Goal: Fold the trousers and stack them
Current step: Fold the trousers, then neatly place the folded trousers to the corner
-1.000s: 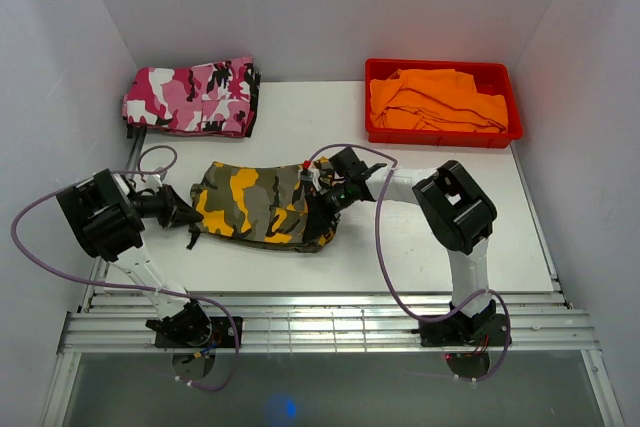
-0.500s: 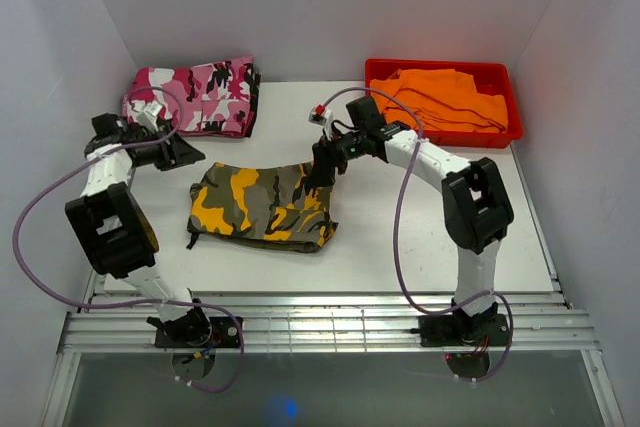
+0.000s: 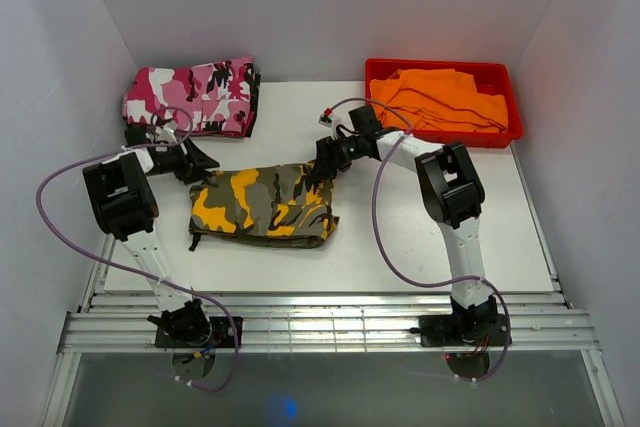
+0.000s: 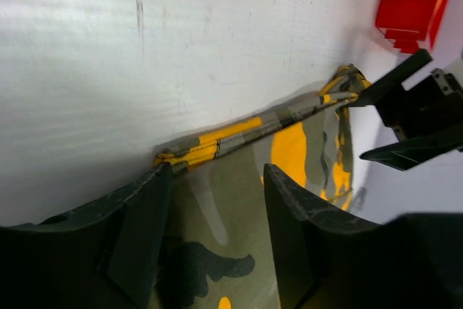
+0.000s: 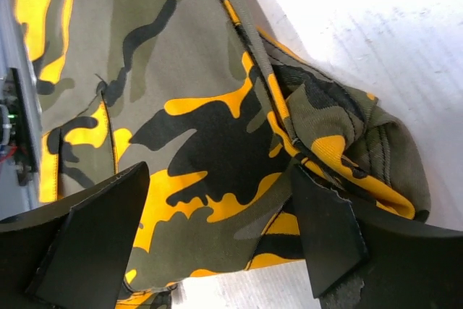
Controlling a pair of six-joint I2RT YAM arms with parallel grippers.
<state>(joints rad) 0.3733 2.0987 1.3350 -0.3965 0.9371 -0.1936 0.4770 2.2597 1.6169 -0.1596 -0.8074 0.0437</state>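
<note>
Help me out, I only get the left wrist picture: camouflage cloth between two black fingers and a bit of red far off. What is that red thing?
Observer: A red bin at the table's far right corner, with a plain orange garment heaped in it.
Operator: And the black prongs on the right of my picture?
Observer: That is the right gripper. Its own camera shows its fingers spread wide over a bunched corner of the trousers, gripping nothing.
Operator: Any other clothes around?
Observer: Yes, pink camouflage trousers lie folded at the far left corner.
</note>
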